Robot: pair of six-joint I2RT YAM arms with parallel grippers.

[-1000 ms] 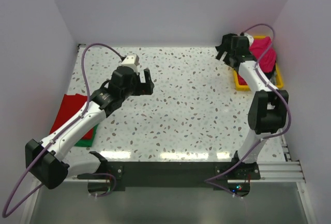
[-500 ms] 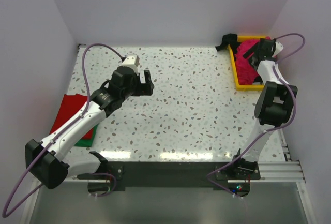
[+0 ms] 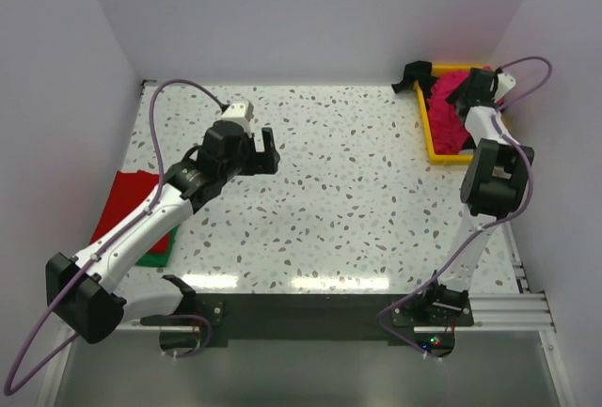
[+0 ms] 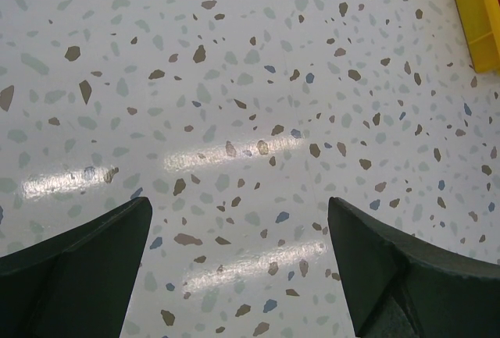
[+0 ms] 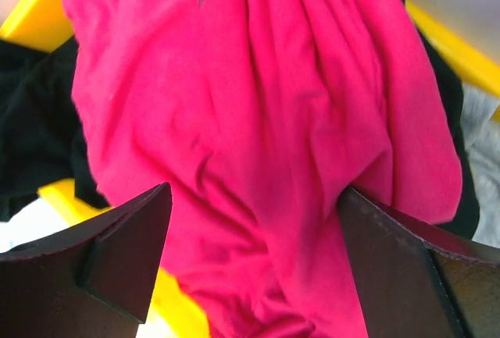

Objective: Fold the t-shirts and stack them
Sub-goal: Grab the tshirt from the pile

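A crumpled magenta-pink t-shirt (image 3: 448,112) lies heaped in the yellow tray (image 3: 425,136) at the back right, over black shirts (image 5: 35,135). It fills the right wrist view (image 5: 258,119). My right gripper (image 3: 467,97) hangs open just above the pink shirt, its fingers (image 5: 117,252) on either side of a fold, holding nothing. A folded red t-shirt (image 3: 127,202) lies on a green one (image 3: 160,252) at the left edge of the table. My left gripper (image 3: 263,148) is open and empty over the bare table (image 4: 234,104).
The speckled white table (image 3: 348,200) is walled at the back and both sides. A black shirt sleeve (image 3: 412,73) hangs over the tray's far left corner. The tray's yellow corner shows in the left wrist view (image 4: 476,10).
My right arm swung from the tray's left side to over the tray, then lowered slightly onto the pink shirt. My left arm has not moved.
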